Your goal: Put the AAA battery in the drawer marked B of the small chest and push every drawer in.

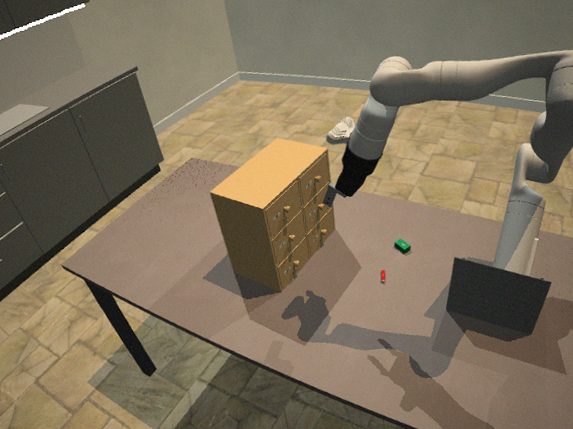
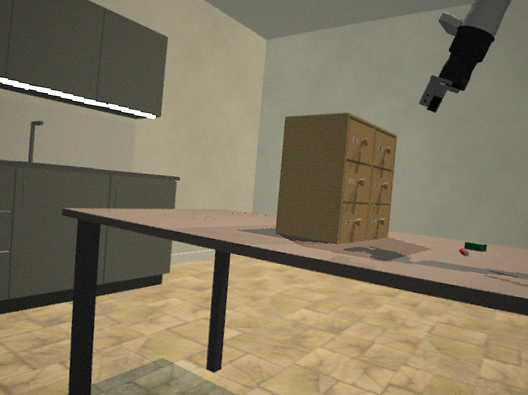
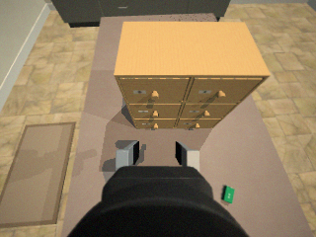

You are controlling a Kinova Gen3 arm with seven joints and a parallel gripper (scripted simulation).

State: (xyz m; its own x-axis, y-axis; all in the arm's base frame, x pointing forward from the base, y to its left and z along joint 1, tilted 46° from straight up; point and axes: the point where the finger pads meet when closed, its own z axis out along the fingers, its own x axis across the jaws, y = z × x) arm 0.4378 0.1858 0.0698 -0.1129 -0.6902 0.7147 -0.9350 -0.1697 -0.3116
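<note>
The battery (image 1: pixel 382 276) (image 2: pixel 463 251) lies on the bench (image 1: pixel 173 226) (image 2: pixel 228 223) (image 3: pixel 276 168), between its two long edges. The green block (image 1: pixel 403 245) (image 2: pixel 475 246) (image 3: pixel 228 195) is near it, closer to the far long edge in the top view. The chest (image 1: pixel 250 241) (image 2: pixel 312 176) (image 3: pixel 188 49) stands upright, nearer than the battery to the left corner; its drawers (image 1: pixel 306 171) (image 2: pixel 356 152) (image 3: pixel 173 86) all look closed. In front of the chest, higher than its top, the gripper (image 1: pixel 329 195) (image 2: pixel 430 105) (image 3: pixel 157 149) hangs tilted, its fingers wide apart with nothing between them.
</note>
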